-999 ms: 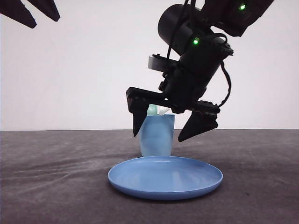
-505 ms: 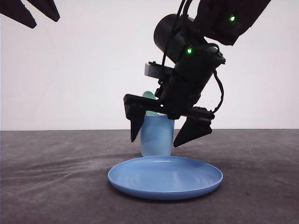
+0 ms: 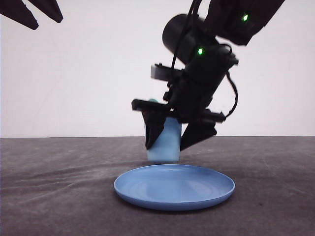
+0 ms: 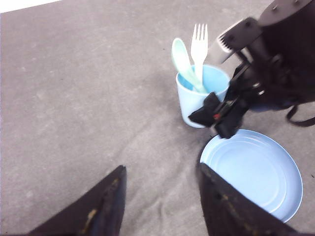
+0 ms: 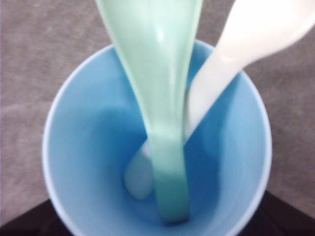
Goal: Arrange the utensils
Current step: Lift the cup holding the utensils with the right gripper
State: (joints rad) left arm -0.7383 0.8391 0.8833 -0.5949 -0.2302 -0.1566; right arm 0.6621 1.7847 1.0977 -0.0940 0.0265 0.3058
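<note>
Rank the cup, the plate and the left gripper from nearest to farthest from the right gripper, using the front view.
1. Light blue cup: between the right gripper's fingers.
2. Blue plate: on the table just below it.
3. Left gripper: far off, high at the left.

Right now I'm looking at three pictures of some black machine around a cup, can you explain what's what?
It is a two-armed table robot. One picture looks forward over the table; the other two come from cameras on each wrist. On the dark cloth sits a round blue plate. The right claw is closed around a light blue cup, seemingly lifted slightly. Inside stand a white fork and a mint-green spoon, handles down. The left claw hangs open, holding nothing.
</note>
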